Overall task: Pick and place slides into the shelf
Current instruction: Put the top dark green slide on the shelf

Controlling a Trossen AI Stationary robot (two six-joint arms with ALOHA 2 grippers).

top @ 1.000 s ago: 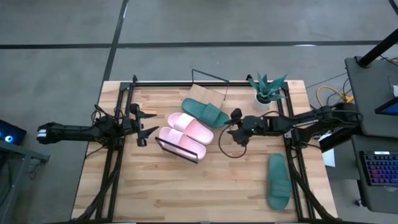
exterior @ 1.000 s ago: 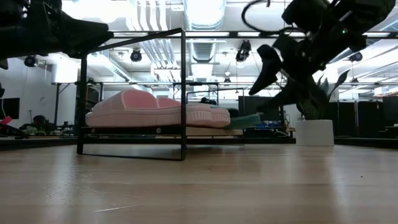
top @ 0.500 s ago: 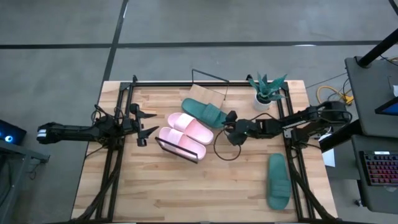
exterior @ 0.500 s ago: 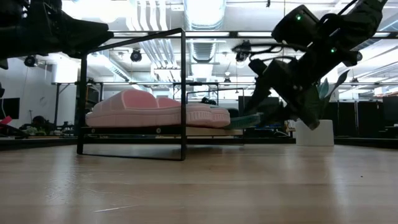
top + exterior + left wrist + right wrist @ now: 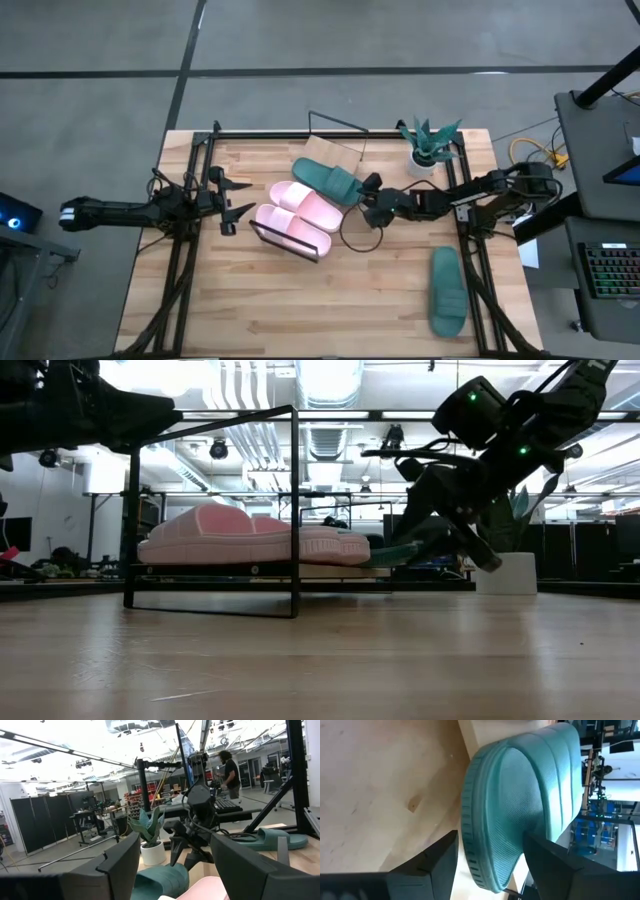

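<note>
While the left gripper [image 5: 232, 205] waits at the table's left side with its fingers spread and empty, two pink slides [image 5: 296, 218] and one teal slide [image 5: 329, 180] lie on the shelf [image 5: 330, 148]. Beside that teal slide's end, the right gripper [image 5: 367, 198] stands open around it, not gripping. Well apart, the second teal slide [image 5: 448, 291] lies on the table [image 5: 300, 310].

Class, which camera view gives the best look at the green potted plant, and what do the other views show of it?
The high view shows the potted plant best: whole, at the table's far right corner. The left wrist view shows it partly behind the left arm's own finger; the low view shows the pot and some leaves, the rest partly hidden behind the right arm. The right wrist view shows nothing of it.
</note>
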